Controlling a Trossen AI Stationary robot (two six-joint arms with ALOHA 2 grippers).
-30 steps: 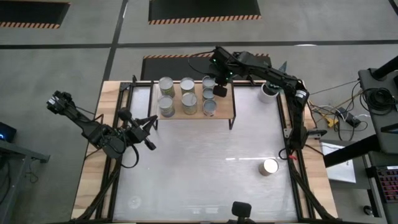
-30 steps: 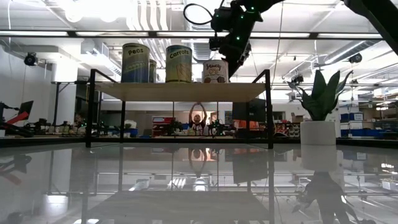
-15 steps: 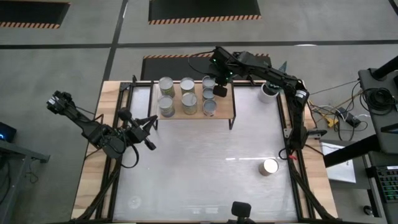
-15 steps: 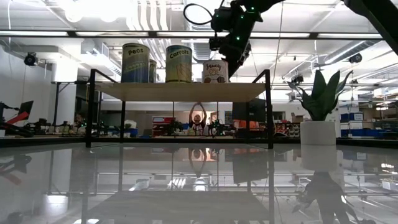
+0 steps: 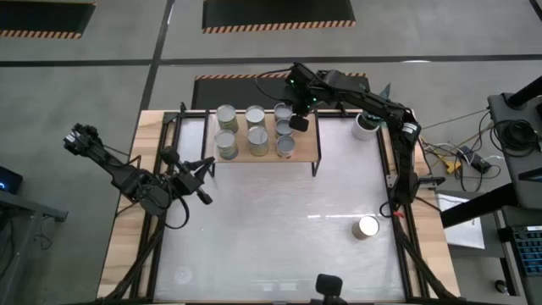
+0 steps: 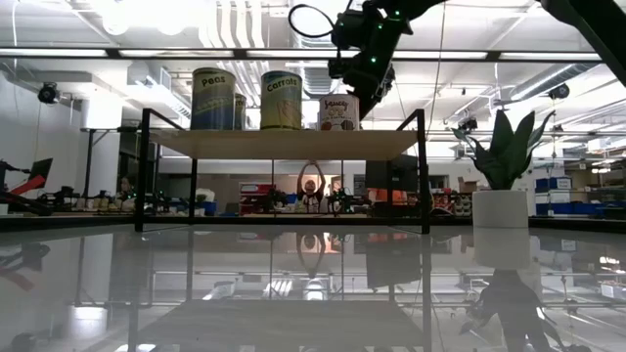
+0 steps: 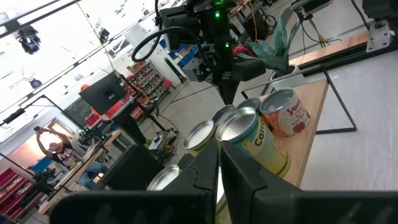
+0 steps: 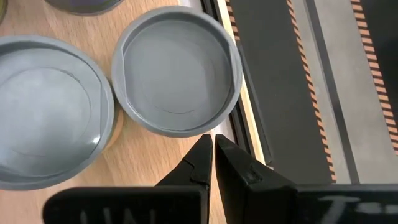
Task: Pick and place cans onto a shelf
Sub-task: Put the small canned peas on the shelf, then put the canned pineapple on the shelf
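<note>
The shelf (image 5: 305,142), a wooden board on black legs, stands at the table's far middle; it also shows in the low view (image 6: 284,144). Several cans (image 5: 256,135) stand upright on their bottoms on it, in rows. One more can (image 5: 366,227) stands alone on the table near the right edge. My right gripper (image 5: 298,124) is shut and empty, pointing down over the shelf's right part, beside the rim of a can (image 8: 177,68). My left gripper (image 5: 206,164) is shut and empty over the table's left side, pointing toward the shelf.
A white pot with a green plant (image 5: 364,127) stands right of the shelf, close to my right arm. The shelf's black frame legs (image 6: 424,171) reach down to the table. The glossy white table (image 5: 271,220) lies open between the shelf and the near edge.
</note>
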